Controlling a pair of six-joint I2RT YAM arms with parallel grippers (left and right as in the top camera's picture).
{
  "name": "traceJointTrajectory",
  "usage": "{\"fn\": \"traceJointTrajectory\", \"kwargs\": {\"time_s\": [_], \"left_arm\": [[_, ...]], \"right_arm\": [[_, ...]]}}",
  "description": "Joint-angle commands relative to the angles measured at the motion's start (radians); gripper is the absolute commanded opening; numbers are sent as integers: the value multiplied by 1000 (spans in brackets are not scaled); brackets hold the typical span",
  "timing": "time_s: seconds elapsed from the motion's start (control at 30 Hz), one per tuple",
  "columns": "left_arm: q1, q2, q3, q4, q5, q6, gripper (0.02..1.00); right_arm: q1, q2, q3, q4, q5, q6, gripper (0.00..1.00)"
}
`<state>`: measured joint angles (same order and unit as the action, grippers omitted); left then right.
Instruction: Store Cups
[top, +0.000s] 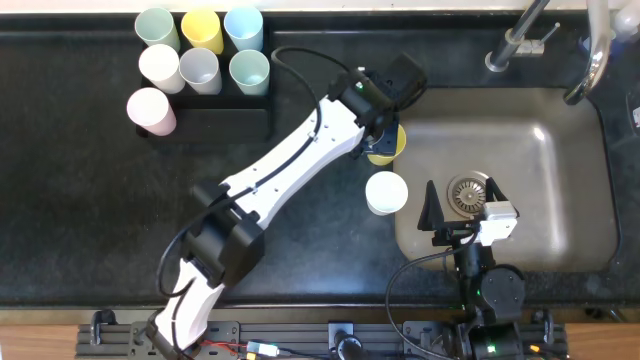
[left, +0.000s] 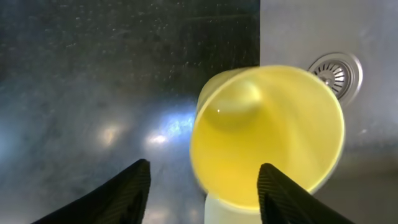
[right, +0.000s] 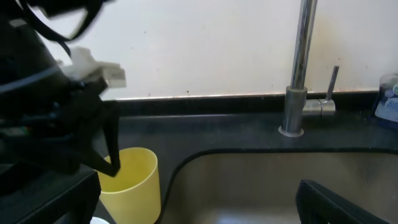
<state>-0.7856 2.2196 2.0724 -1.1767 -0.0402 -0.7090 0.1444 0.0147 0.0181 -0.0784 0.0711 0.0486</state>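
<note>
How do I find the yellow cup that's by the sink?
Look for the metal sink. Two cups stand by its left rim. Yours is the yellow cup, right at the left end effector; the only cup beside it is the white cup.

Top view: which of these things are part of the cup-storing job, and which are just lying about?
Part of the job:
- yellow plastic cup at the left end effector
- white plastic cup near it, at the sink's edge
- group of pastel plastic cups on the black tray

Just there:
- steel sink
- chrome tap
- round drain strainer
</note>
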Motion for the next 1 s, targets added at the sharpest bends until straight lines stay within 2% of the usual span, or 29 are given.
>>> {"fn": "traceJointTrajectory", "kwargs": {"time_s": [0.03,0.1,0.23,0.27,0.37,0.43,0.53,0.63,0.83,1.0], "left_arm": [[-1,52,26,24,-16,-18,419],[-1,63,26,29,-30,-18,332],[-1,80,26,55,-40,-18,51],[-1,80,26,61,-45,-18,36],[0,54,26,74,-77,-24,34],[1,-2,26,68,-147,-64,34],[29,-124,25,47,-286,-184,34],[114,-246,21,-17,-357,-354,34],[367,-392,21,-185,-379,-686,36],[542,-413,19,-313,-309,-890,36]], "right_arm": [[1,-10,-13,6,6,4,996],[1,-10,-13,6,7,4,998],[1,-10,-13,7,7,4,998],[1,-10,-13,7,7,4,998],[1,-10,-13,6,7,4,996],[1,-10,-13,7,6,4,996],[1,-10,-13,7,6,4,996],[1,-10,-13,6,7,4,996],[1,-10,-13,7,6,4,993],[1,-10,-13,6,6,4,996]]}}
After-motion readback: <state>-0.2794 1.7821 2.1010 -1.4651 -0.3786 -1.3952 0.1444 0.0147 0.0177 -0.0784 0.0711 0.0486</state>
